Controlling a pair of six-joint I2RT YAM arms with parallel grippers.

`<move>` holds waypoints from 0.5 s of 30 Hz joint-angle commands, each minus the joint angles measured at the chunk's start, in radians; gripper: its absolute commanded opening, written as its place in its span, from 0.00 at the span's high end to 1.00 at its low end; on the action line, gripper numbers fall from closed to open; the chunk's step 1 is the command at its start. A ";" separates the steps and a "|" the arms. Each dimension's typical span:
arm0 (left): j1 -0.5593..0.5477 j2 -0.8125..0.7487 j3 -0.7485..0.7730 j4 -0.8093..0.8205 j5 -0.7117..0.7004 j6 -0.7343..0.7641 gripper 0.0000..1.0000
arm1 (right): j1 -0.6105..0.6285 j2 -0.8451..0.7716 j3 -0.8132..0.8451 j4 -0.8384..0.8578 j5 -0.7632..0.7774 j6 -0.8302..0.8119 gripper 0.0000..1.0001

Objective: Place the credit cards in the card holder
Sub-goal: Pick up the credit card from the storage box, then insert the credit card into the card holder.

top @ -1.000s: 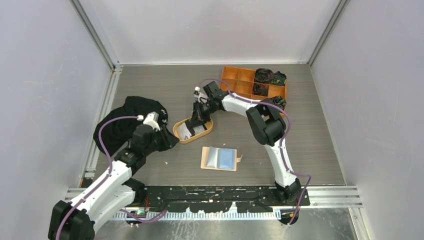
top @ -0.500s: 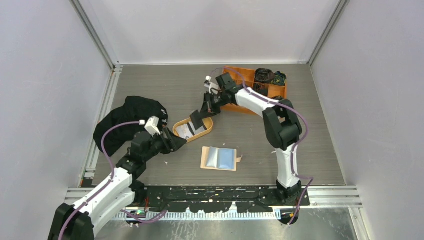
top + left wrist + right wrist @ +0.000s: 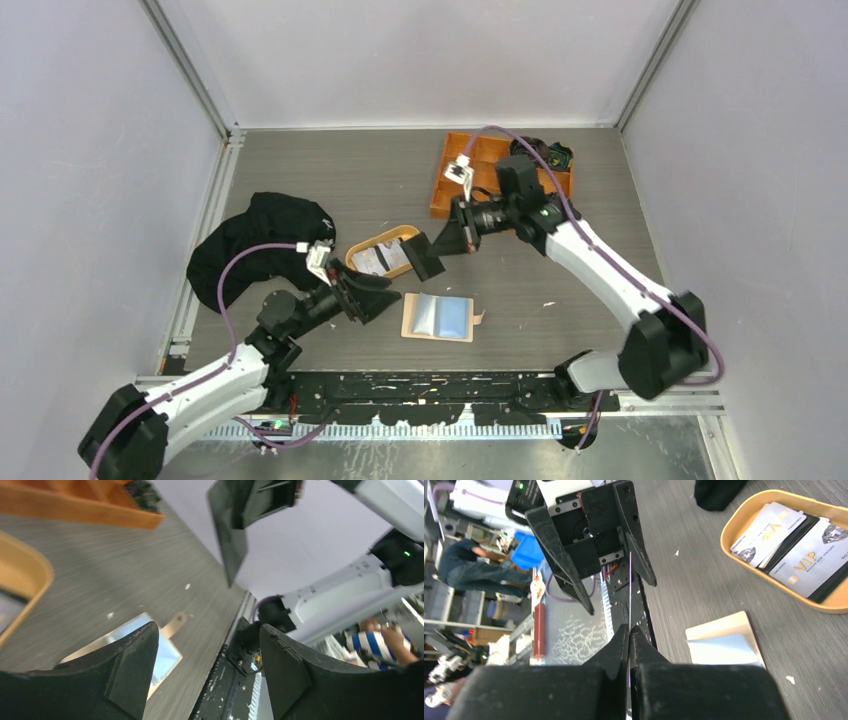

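The right gripper [image 3: 441, 243], pinching the dark credit card [image 3: 421, 256] by one edge, could drop it if the spread-open left gripper [image 3: 388, 296] closes off-centre.

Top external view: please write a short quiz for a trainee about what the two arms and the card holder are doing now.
1. True or false: the right pincer grips a dark card.
2. The card holder lies: A in the oval tray; B open on the table; C in the orange box.
3. Fill in: the left pincer stands ____.
Key: 1 true; 2 B; 3 open.
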 commanded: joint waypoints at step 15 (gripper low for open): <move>-0.392 0.314 0.067 0.545 -0.291 0.276 0.34 | -0.035 -0.238 -0.252 0.374 -0.171 0.018 0.99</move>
